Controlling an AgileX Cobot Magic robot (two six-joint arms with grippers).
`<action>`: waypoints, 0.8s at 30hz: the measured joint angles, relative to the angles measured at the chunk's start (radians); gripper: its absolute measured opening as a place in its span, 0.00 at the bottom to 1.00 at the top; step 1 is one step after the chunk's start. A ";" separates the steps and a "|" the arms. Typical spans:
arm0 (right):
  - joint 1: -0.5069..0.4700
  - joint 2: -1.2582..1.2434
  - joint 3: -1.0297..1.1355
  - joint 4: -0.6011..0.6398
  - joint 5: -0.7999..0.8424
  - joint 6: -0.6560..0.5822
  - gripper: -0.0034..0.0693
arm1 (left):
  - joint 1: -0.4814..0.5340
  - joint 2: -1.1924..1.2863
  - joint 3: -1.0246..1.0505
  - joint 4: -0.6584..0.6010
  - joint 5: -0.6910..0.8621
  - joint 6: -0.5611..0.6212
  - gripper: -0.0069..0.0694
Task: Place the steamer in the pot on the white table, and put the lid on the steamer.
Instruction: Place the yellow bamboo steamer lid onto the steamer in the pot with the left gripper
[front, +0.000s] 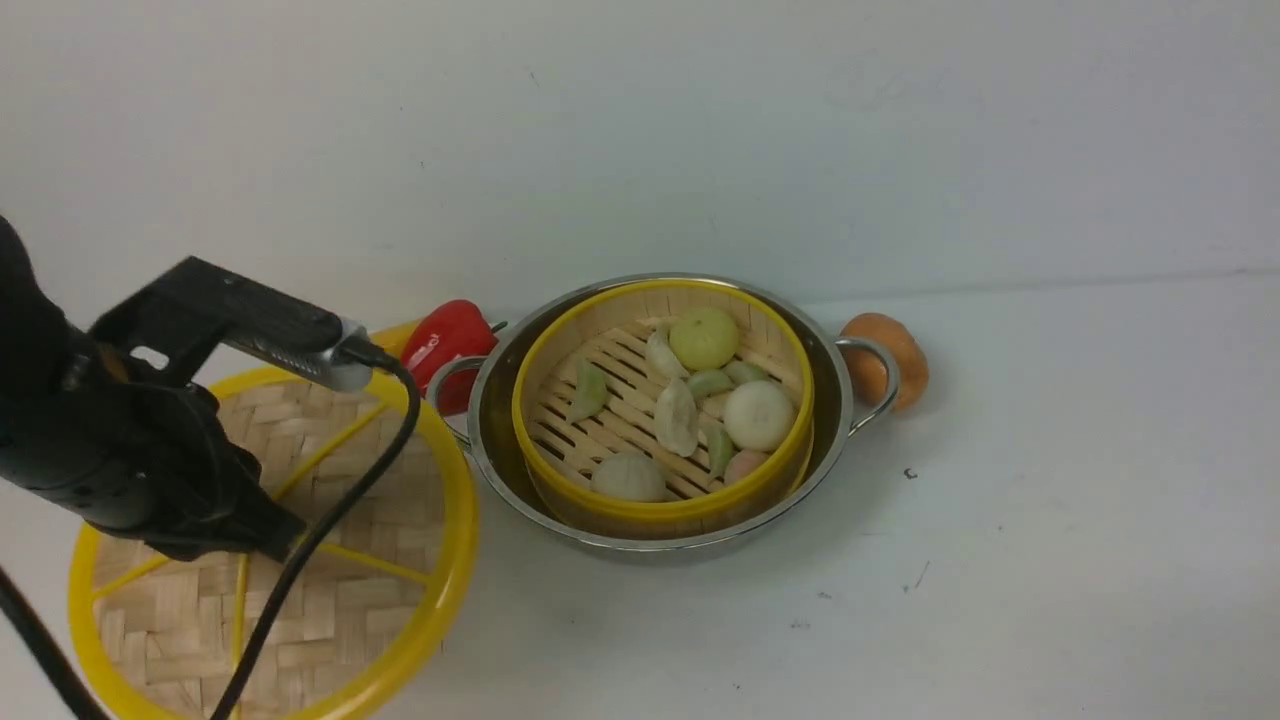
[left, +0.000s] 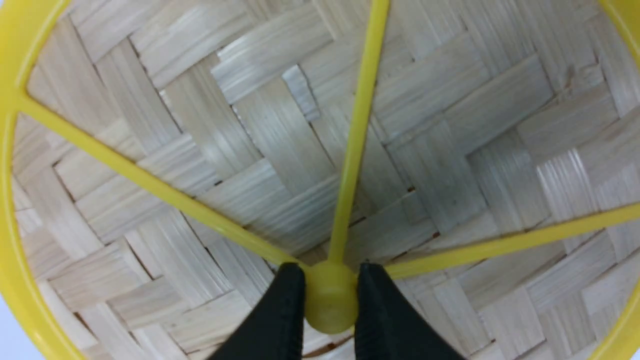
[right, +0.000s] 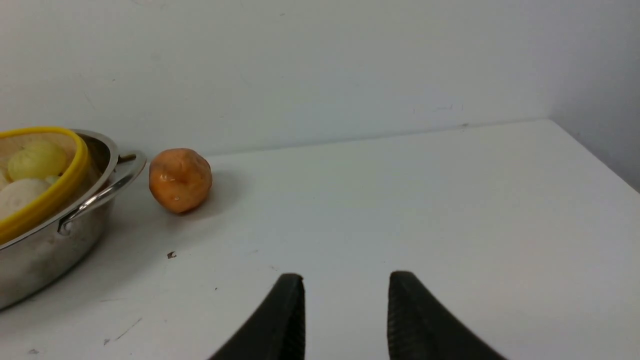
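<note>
Waiting for its cover, the steamer (front: 548, 478) sits inside the pot (front: 640, 544), so I judge the first half of the task done. What remains is the lid (front: 461, 520), which I have by its knob (left: 331, 300) but which is not on the basket.

The steamer is a round bamboo basket with a thick yellow rim and a slatted floor. Its pale wall rises a little above the steel, and pieces of food lie inside: a yellow-green squash-like one (front: 704, 339), a white ball (front: 759, 416) and some thin green slices. The lid is broad and flat, woven in pale strips, with yellow spokes meeting at the knob.

My left fingers (left: 331, 300) pinch that knob between their dark tips. Whether the disc hangs just above the white table (front: 960, 560) or touches it, I cannot quite tell. My right fingers (right: 346, 310) stand spread, holding nothing.

Beyond the pot's handles are a red pepper (front: 450, 345) on my left and an orange-brown lump (front: 888, 350) on my right. Next, I think, I should bring the lid across, level, and centre it over the yellow rim.
</note>
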 joint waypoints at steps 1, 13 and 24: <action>0.000 0.000 0.000 0.000 0.000 0.000 0.39 | 0.000 -0.005 -0.006 0.000 0.000 0.000 0.24; 0.000 0.000 0.000 0.000 0.000 0.000 0.39 | 0.000 -0.010 -0.099 -0.054 -0.102 0.279 0.24; 0.000 0.000 0.000 0.001 -0.001 0.000 0.39 | 0.000 0.043 -0.245 -0.350 -0.100 0.685 0.24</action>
